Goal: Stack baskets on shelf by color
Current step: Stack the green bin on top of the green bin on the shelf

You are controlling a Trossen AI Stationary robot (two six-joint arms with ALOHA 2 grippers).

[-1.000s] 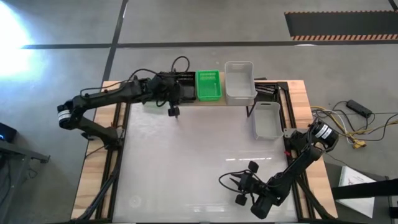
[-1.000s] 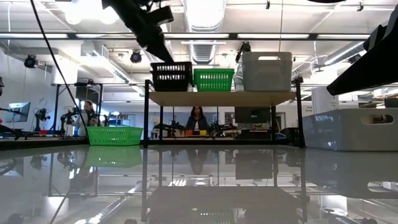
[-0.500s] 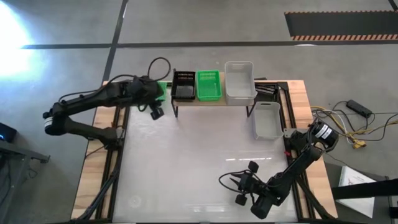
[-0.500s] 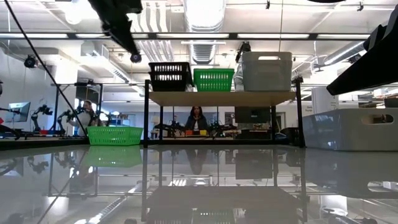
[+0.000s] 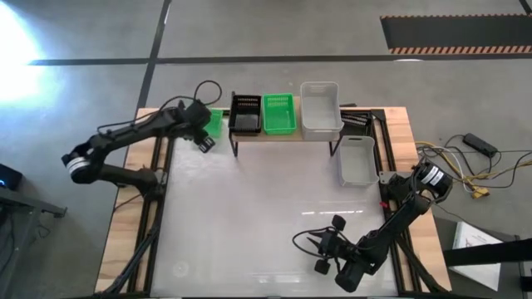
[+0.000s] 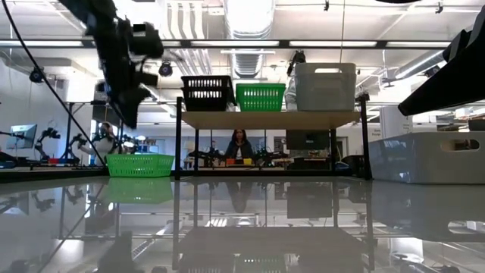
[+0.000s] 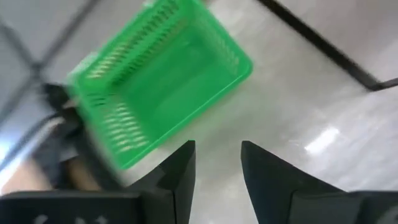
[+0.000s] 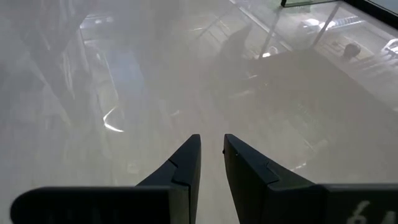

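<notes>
Left of the shelf [image 5: 283, 135], we see the loose green basket [image 7: 158, 81] on the table just ahead of the left gripper [image 7: 217, 162], empty and part-open; long axis slanted; right gripper [image 8: 211, 158] far, empty.

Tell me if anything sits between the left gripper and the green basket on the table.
Nothing visible does. The left gripper, fingers apart, looks straight at the bright green slotted plastic basket lying left of the wooden-topped shelf; only bare table lies between.

text: "6" on the right gripper | labels: none — signs: none
</notes>
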